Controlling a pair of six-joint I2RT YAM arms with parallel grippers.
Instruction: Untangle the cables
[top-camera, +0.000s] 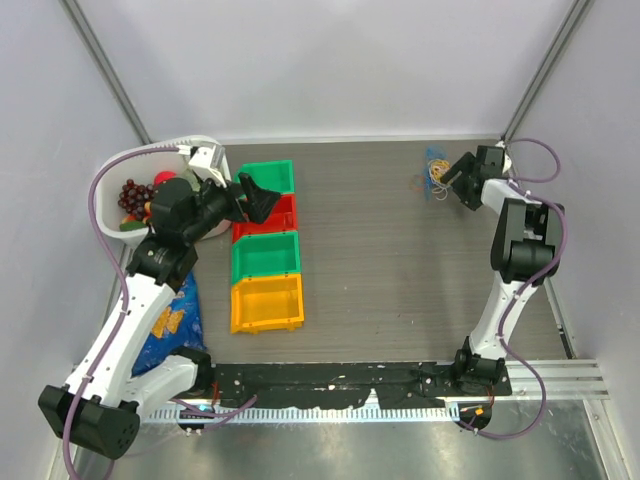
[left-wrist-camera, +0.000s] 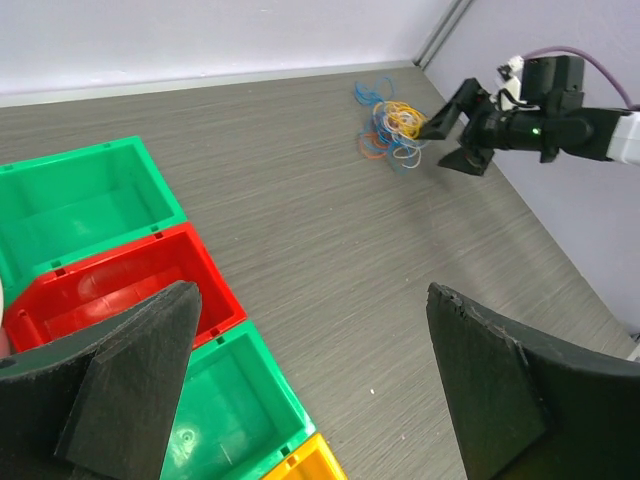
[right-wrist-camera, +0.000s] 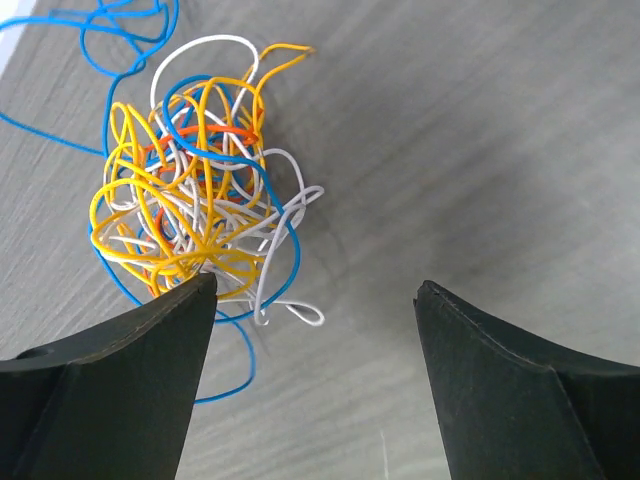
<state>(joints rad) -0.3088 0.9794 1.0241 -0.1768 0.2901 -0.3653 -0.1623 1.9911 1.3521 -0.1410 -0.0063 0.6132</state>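
Observation:
A tangle of thin yellow, blue, white and orange cables (top-camera: 435, 172) lies on the table at the far right. It shows large in the right wrist view (right-wrist-camera: 195, 215) and small in the left wrist view (left-wrist-camera: 390, 128). My right gripper (top-camera: 448, 184) is open and empty just beside the tangle, its left finger tip (right-wrist-camera: 190, 300) at the tangle's lower edge. My left gripper (top-camera: 255, 197) is open and empty, held above the row of bins far from the cables.
Green (top-camera: 267, 177), red (top-camera: 284, 208), green (top-camera: 266, 256) and yellow (top-camera: 267, 304) bins stand in a row at the left. A white bowl (top-camera: 110, 180) holds fruit at the far left. A blue bag (top-camera: 170, 320) lies by the left arm.

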